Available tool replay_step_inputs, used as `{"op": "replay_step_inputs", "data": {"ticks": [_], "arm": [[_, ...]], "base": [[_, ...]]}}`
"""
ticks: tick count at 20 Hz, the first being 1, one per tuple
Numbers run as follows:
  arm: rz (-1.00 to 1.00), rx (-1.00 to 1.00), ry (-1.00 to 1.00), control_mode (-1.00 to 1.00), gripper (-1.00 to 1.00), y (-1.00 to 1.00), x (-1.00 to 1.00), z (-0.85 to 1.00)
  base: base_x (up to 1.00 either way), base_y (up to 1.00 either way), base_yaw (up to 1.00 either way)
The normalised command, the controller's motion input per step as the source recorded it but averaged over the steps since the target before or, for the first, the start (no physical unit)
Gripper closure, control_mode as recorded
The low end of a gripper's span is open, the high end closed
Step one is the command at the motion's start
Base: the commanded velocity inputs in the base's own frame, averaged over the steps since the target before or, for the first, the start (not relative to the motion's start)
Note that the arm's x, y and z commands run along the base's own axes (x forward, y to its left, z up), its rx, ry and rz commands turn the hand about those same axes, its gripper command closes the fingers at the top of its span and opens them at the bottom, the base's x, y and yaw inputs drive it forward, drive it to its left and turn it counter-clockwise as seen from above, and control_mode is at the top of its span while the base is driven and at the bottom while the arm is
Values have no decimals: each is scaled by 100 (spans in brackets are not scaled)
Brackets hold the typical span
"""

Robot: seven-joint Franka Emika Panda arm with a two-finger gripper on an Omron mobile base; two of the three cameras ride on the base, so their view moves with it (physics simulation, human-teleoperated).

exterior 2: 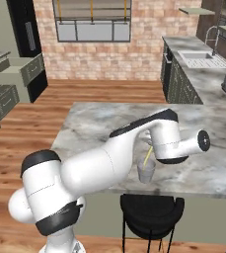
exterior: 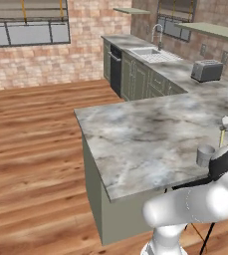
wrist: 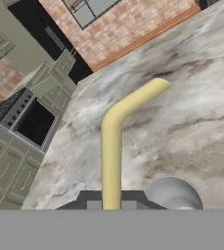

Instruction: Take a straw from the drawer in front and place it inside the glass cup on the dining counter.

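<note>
My gripper [wrist: 111,201] is shut on the straw [wrist: 111,146], a pale yellow stick with a bent far end that rises from between the dark fingertips over the marble. In the right base view the straw [exterior 2: 148,155] slants down from my hand to the mouth of the glass cup [exterior 2: 146,172]; I cannot tell whether its tip is inside. The cup [exterior: 204,155] stands near the near edge of the dining counter [exterior: 135,134], and its rim [wrist: 174,193] shows just right of my fingers. The drawer [exterior 2: 21,69] stands pulled open far to the left.
A black stool [exterior 2: 151,210] stands under the counter's near edge, below the cup. My own forearm [exterior 2: 114,158] crosses in front of the counter. A toaster [exterior: 206,70] and a sink [exterior: 148,52] sit on the far worktop. Wooden floor [exterior: 31,149] lies open to the left.
</note>
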Motion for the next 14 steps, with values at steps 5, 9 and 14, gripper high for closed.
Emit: {"op": "replay_step_inputs", "data": {"ticks": [5, 9, 14], "arm": [[-9, 3, -4, -100, 100, 9, 40, -28], [-5, 0, -5, -100, 100, 5, 43, -31], [-4, -3, -4, -100, 100, 0, 22, -35]], "base": [[0, 0, 0], [0, 0, 0], [0, 0, 0]]}}
